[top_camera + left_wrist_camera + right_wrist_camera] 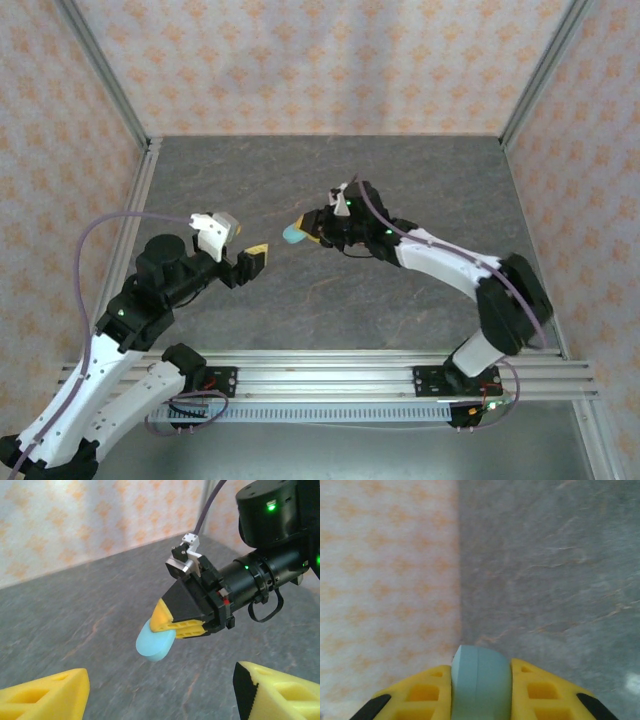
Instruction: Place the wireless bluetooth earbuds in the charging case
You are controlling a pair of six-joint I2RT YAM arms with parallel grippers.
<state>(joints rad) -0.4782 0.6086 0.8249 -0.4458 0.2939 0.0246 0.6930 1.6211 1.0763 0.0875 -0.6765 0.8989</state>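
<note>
Nearest the bases, the left gripper (250, 263) is seen above the grey table (420, 180). Its yellow fingers (45, 692) are spread wide and nothing is held between them. Just beyond, apart from those tips, a light blue charging case (155, 642) is seen off the table surface. It is pinched edge-on in the right gripper (306, 232), with one yellow pad pressed to each broad side. Its rounded end projects past the fingertips, toward the left gripper. Farther back, the right arm's black wrist is noted, and behind it the patterned walls (300, 60).
</note>
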